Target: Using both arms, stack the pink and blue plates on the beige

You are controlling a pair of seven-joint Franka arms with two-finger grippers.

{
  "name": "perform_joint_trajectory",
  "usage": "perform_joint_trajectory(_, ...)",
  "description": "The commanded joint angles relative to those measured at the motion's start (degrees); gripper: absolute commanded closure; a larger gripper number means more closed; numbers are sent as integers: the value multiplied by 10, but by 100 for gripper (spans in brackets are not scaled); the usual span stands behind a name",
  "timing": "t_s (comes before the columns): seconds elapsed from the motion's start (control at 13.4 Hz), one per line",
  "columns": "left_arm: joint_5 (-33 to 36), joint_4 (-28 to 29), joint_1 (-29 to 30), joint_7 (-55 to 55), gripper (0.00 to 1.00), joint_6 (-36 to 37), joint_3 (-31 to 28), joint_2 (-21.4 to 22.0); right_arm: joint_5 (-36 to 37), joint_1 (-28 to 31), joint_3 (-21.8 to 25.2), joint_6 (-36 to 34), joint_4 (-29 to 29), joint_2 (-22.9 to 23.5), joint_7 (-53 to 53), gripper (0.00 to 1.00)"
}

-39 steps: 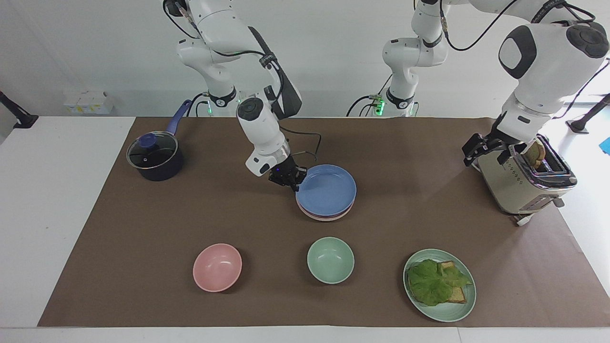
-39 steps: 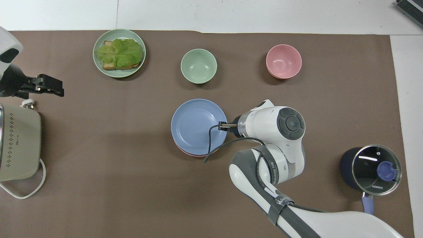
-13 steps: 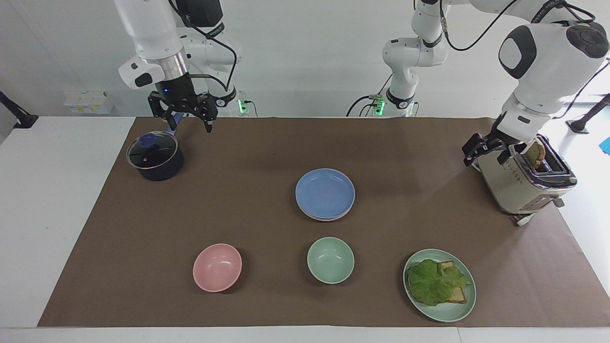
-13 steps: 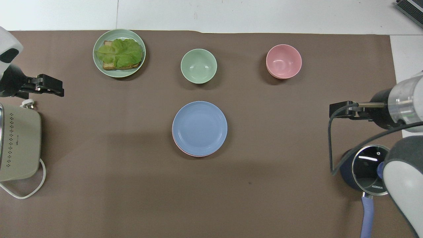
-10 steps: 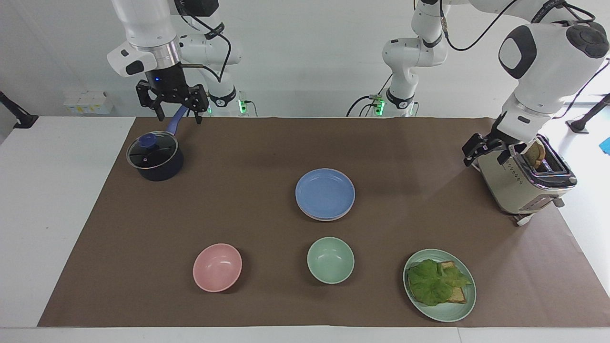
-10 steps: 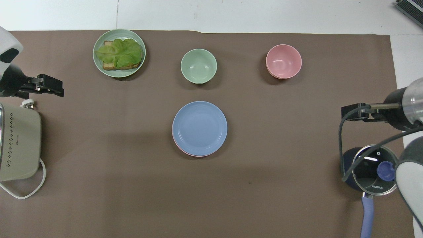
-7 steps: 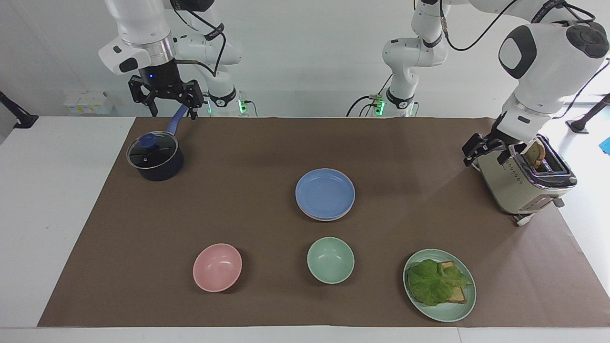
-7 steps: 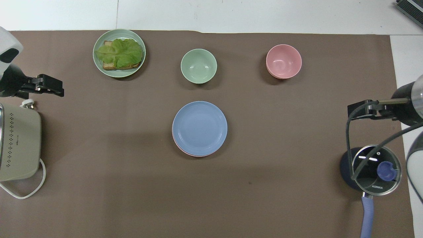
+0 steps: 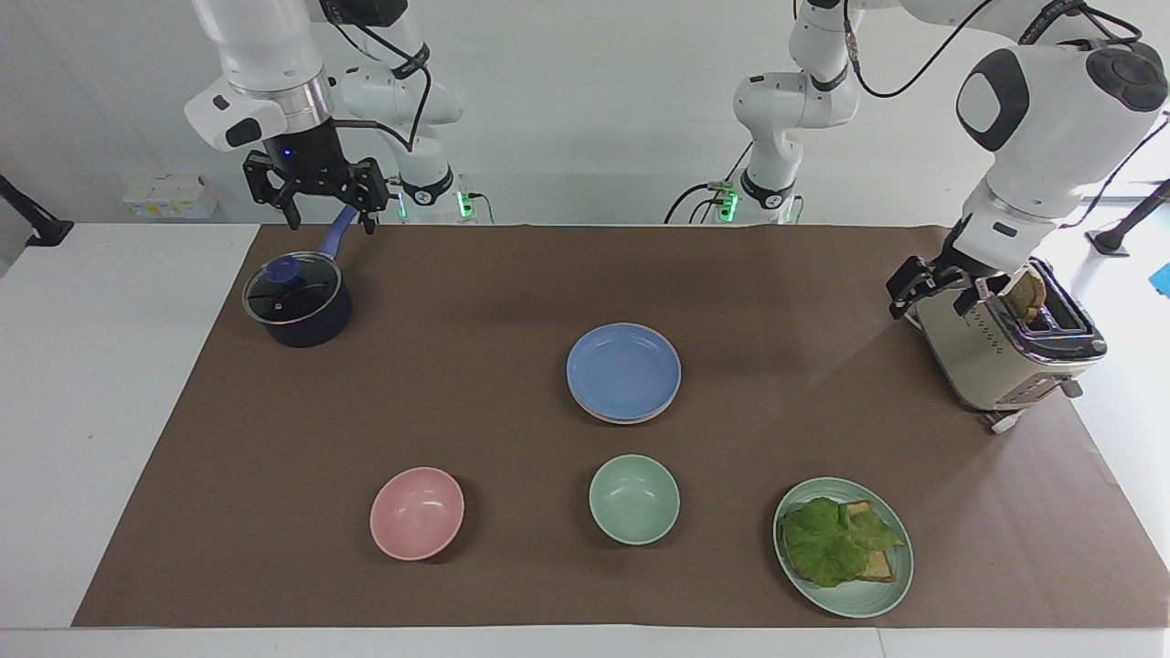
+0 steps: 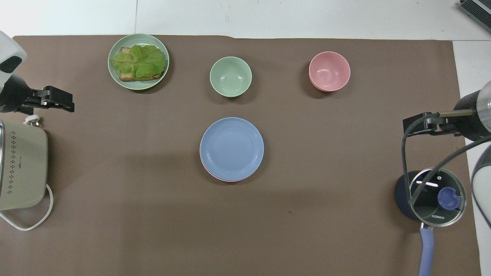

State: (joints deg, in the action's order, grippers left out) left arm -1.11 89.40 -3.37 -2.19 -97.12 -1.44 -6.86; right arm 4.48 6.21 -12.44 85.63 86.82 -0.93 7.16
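Note:
The blue plate (image 9: 623, 368) (image 10: 231, 148) lies on top of a stack at the middle of the brown mat. Under it only a thin rim of the pink plate (image 9: 631, 420) (image 10: 210, 174) shows. The beige plate is hidden under the stack. My right gripper (image 9: 331, 222) (image 10: 418, 124) hangs open and empty in the air over the pot's side of the mat, well away from the plates. At the left arm's end of the table, my left gripper (image 9: 928, 297) (image 10: 57, 101) waits beside the toaster, open and holding nothing.
A dark pot with a glass lid (image 9: 297, 302) (image 10: 431, 195) stands at the right arm's end. A beige toaster (image 9: 1005, 352) stands at the left arm's end. Farther from the robots than the stack lie a pink bowl (image 9: 417, 512), a green bowl (image 9: 633, 499) and a green sandwich plate (image 9: 868, 599).
The right gripper has left the blue plate on the stack, risen and swung over to the pot's side of the mat. In the last second it only drifted slightly. The left arm has not moved.

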Motion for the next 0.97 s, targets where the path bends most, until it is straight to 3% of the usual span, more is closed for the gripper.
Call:
perform_joint_trajectory(0.0, 9, -1, 6, 3, 0, 7, 4, 3, -21, 1, 17, -11, -17, 12, -22, 0)
perform_joint_trajectory(0.15, 9, -1, 6, 3, 0, 7, 4, 3, -25, -32, 50, -9, -17, 11, -20, 0)
perform_joint_trajectory(0.3, 9, -1, 6, 3, 0, 7, 4, 3, -31, -93, 123, -12, -13, 7, -20, 0)
perform_joint_trajectory(0.9, 9, -1, 6, 3, 0, 7, 4, 3, -33, -95, 125, -21, 9, -11, -17, 0)
